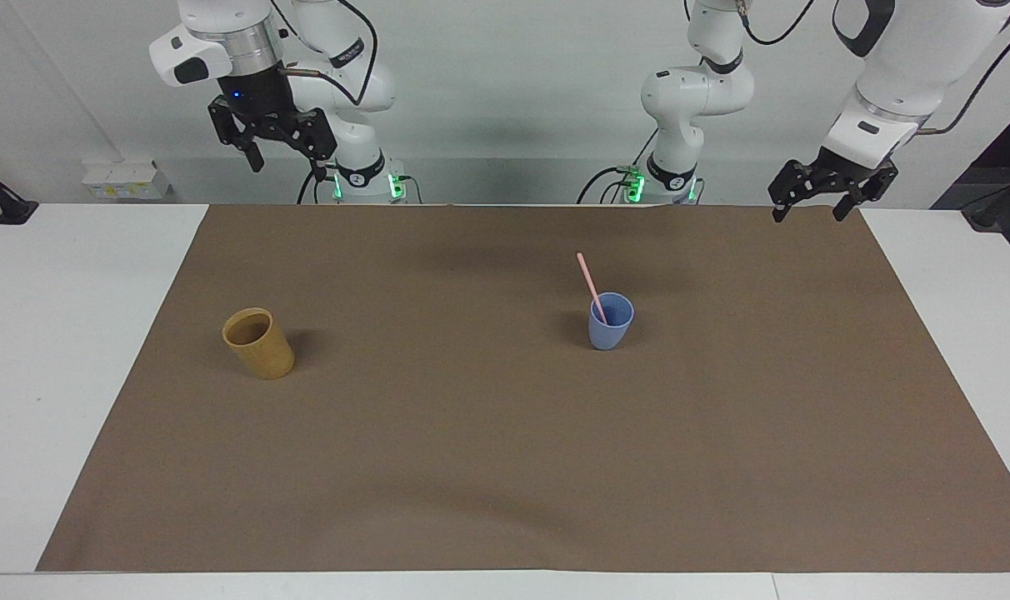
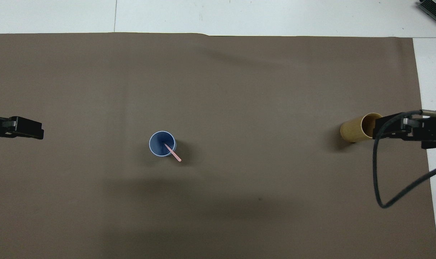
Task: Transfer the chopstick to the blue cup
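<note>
Chopstick [image 1: 592, 288] is in the blue cup [image 1: 611, 325]: lower end inside, shaft leaning on the rim, upper end tilted toward the robots and slightly toward the right arm's end. In the overhead view the stick's free end sticks out past the rim on the robots' side. Cup stands upright on the brown mat [image 1: 505, 467], roughly mid-depth, a bit toward the left arm's end of the tabletop.

Tan cup [image 1: 258, 342] is upright, apparently empty (interior is hard to read from here), well apart from the blue one, near the mat edge at the right arm's end.

Left gripper [image 1: 809, 204] hangs high over the mat edge at the left arm's end, fingers apart, holding nothing. Left arm is waiting.

Right gripper [image 1: 284, 160] is high up over the right arm's end of the tabletop, about mid-depth, fingers apart, nothing between them. From overhead it overlaps the tan cup, but the facing view shows it well clear above.
</note>
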`<state>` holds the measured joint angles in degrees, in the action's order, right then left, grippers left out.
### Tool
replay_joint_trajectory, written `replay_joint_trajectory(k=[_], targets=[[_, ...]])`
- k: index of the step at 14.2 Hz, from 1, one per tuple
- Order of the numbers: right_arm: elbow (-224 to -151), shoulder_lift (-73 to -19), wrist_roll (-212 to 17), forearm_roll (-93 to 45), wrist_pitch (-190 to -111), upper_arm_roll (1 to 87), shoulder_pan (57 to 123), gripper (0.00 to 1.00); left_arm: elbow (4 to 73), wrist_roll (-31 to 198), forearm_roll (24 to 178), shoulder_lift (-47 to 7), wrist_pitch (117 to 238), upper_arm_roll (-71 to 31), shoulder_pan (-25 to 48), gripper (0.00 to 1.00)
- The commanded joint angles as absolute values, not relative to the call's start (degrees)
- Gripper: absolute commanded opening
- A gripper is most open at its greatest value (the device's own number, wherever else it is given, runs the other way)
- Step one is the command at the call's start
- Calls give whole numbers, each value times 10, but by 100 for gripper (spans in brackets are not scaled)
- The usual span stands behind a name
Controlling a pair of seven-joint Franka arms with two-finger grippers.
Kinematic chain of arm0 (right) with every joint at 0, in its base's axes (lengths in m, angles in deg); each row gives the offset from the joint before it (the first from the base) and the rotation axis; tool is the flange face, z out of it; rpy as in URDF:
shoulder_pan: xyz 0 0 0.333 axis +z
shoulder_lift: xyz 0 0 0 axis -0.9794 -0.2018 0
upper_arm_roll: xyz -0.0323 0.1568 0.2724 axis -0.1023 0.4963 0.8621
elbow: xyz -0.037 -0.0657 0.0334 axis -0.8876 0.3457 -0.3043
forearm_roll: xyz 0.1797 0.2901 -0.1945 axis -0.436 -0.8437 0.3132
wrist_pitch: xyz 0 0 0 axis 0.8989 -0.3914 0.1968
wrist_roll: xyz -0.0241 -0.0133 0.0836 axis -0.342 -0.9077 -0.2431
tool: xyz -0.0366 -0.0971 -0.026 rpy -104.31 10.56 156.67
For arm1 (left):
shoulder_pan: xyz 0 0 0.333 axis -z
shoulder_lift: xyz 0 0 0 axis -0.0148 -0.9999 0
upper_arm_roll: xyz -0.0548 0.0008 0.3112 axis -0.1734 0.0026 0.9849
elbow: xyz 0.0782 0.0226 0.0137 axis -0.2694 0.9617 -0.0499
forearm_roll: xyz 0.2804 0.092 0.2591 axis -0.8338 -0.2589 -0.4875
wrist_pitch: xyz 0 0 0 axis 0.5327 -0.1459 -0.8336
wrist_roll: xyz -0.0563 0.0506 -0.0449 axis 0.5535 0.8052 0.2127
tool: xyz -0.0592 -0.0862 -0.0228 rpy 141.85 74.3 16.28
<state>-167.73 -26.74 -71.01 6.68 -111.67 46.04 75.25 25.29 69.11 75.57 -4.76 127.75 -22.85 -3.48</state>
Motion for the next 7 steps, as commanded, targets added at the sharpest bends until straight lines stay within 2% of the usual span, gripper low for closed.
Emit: replay_joint_trajectory(k=[1,7], targets=[[-1644,-286,-748,59,-1098,455,749,100,245,695,756,-47,1268,-230,-38,100],[-1642,-290,-787,54,-1107,412,760,100,245,695,756,-47,1268,-230,-38,100]])
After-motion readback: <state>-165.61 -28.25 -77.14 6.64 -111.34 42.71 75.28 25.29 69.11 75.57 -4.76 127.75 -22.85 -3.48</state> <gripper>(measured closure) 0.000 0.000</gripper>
